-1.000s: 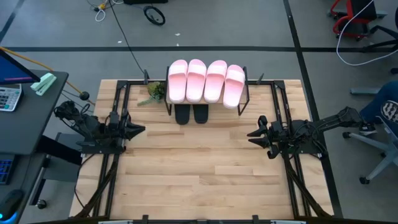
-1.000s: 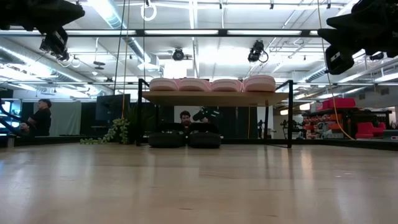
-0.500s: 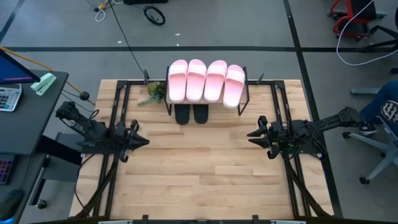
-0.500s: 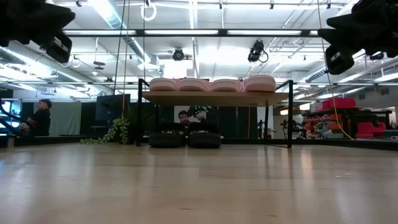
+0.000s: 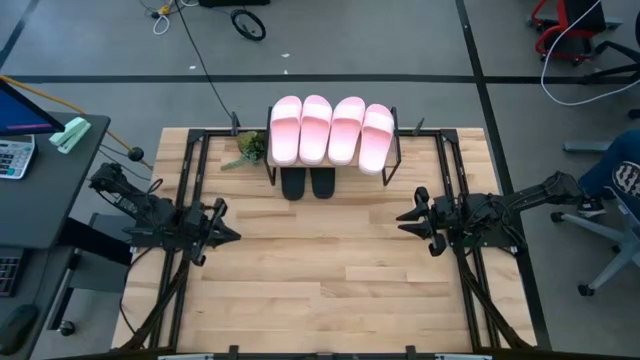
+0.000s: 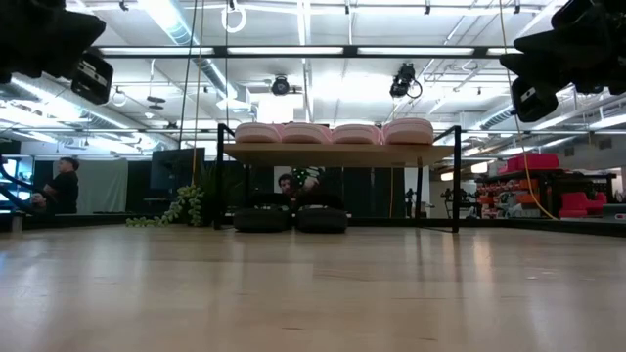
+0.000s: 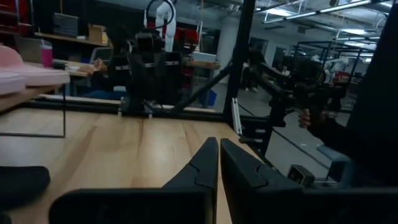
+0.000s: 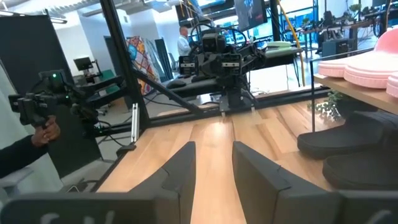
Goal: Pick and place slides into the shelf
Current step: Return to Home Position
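**Pink slides on the shelf, black pair beneath, both arms at the table's sides**

Wood of the table (image 5: 330, 290) lies bare across its middle and along its near edge. Over the left edge, about halfway between the near and far edges, the left gripper (image 5: 222, 230) hangs above the table and points inward toward the centre. In the left wrist view its fingers (image 7: 202, 168) are pressed together with nothing between them.

Near the far edge, just left of the shelf, lies a small green plant sprig (image 5: 250, 147). The shelf (image 6: 333, 154) stands at the middle of the far edge. Four pink slides (image 5: 315, 130) lie side by side on its wooden top board, touching one another in a row. Two black slides (image 5: 293, 183) sit next to each other on the table under the board, toward its left half, with their ends poking out toward the table's centre.

Over the right edge, roughly level with the left one, the right gripper (image 5: 410, 218) also hangs above the table and points inward. In the right wrist view its fingers (image 8: 180, 165) stand apart, holding nothing.
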### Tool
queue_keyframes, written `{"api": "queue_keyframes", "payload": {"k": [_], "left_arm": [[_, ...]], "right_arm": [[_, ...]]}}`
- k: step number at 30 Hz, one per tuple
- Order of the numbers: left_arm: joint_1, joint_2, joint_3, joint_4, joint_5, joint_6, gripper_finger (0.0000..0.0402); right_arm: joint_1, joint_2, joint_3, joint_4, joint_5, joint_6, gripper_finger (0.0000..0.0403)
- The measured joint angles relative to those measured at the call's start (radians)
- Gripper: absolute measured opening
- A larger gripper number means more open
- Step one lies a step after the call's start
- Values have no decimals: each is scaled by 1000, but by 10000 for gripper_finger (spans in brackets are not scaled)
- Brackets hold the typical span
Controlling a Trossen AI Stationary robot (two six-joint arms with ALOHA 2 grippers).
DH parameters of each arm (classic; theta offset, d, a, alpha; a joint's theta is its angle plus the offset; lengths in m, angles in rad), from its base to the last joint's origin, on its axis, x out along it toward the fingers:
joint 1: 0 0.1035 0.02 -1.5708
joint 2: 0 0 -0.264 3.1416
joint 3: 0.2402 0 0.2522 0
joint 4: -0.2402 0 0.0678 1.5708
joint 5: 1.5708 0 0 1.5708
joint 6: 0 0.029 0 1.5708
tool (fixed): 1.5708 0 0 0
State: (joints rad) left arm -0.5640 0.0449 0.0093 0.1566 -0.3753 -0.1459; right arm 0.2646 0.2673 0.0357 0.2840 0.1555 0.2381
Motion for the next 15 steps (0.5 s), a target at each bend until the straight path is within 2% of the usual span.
{"api": "queue_keyframes", "payload": {"k": [7, 10, 15], "left_arm": [[0, 0, 0, 3, -4, 61, 30], [0, 0, 0, -33, -4, 38, 35], [0, 1, 0, -56, -4, -33, 33]], "right_arm": [[0, 0, 0, -1, 0, -35, 110], [0, 0, 0, -40, 0, -62, 110], [0, 1, 0, -115, 0, -15, 110]]}}
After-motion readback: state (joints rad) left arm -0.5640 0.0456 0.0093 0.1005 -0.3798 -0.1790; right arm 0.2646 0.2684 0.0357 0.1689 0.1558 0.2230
